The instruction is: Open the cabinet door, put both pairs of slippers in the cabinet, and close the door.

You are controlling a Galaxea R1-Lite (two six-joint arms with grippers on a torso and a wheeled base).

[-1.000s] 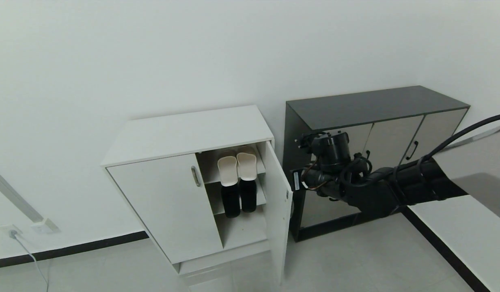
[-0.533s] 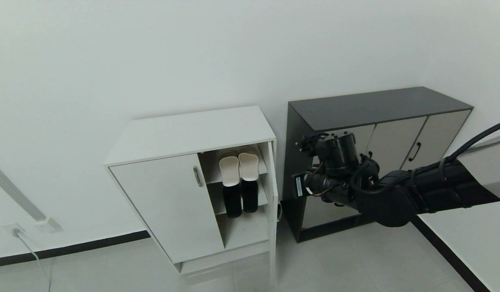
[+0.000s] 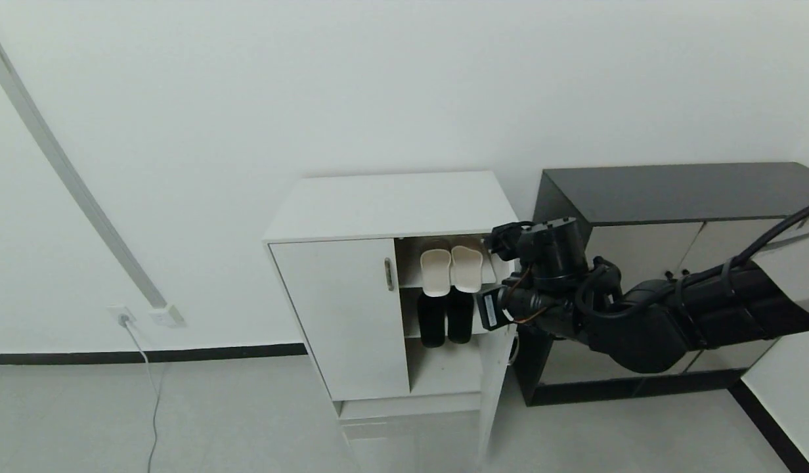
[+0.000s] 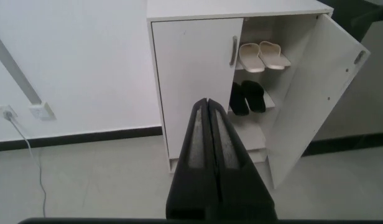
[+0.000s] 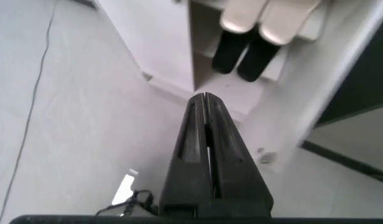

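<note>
Gray floor (image 3: 214, 420), cabinet (image 3: 391, 203) w/ slippers (image 3: 467, 269) lengthwise front-to-back on shelves

light bright, even, diffuse. white wall (image 3: 247, 98) a little dimmer toward the top of the head view. shadows soft: top of white cabinet (image 3: 391, 203) brightest, its open interior shaded, black slippers (image 3: 444, 318) inside nearly featureless. dark cabinet's fronts plain pale grey. dull grey sheen along left gripper (image 4: 207, 102).
</note>
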